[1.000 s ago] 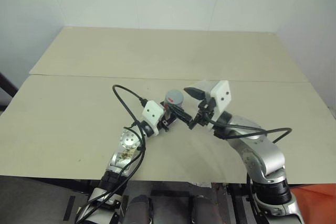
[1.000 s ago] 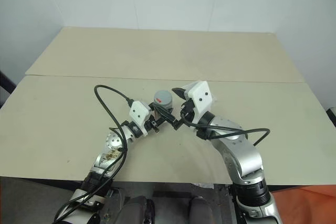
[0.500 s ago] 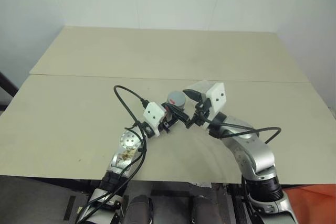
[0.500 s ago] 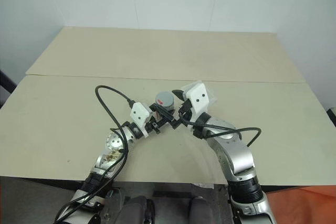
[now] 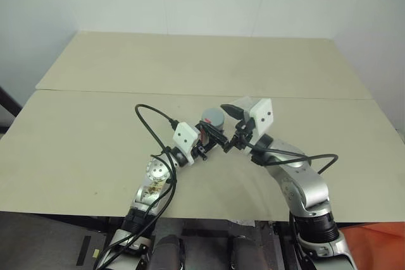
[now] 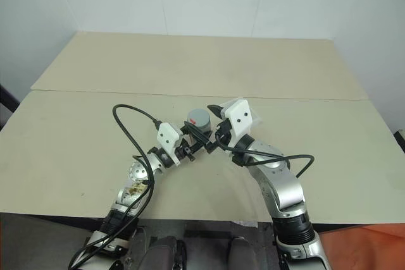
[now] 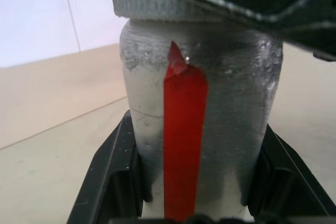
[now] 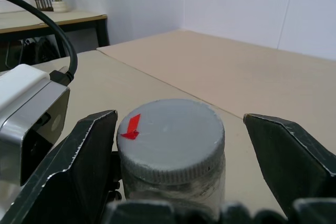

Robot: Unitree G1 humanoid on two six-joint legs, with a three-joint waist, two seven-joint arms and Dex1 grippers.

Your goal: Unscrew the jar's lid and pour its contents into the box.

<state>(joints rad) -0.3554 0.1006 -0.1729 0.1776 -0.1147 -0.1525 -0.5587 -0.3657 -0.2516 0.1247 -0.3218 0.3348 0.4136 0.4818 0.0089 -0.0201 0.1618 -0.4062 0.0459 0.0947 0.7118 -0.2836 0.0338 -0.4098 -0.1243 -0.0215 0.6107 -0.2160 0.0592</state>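
The jar point(image 7: 220, 103), a silvery-grey cylinder with a red stripe down its whitish side, is held above the table. My left gripper point(image 7: 197, 187) is shut on its body, one black finger point(image 7: 113, 171) on each side. The grey lid point(image 8: 170, 129) sits on top of the jar and has a small red arrow on it. My right gripper point(image 8: 184, 161) is open, its fingers point(image 8: 289, 156) standing on either side of the lid with a gap on one side. In the head view the jar point(image 5: 212, 118) sits between both grippers at mid-table. The box is partly hidden behind my right gripper.
The beige table point(image 5: 95, 124) has a seam across it point(image 5: 316, 97) and stretches wide on all sides. A black cable point(image 5: 152, 118) loops up from my left wrist. A light-topped desk with a plant point(image 8: 52, 3) stands in the background.
The right arm's elbow has drawn in a little toward the middle. Both grippers and the jar stay where they were.
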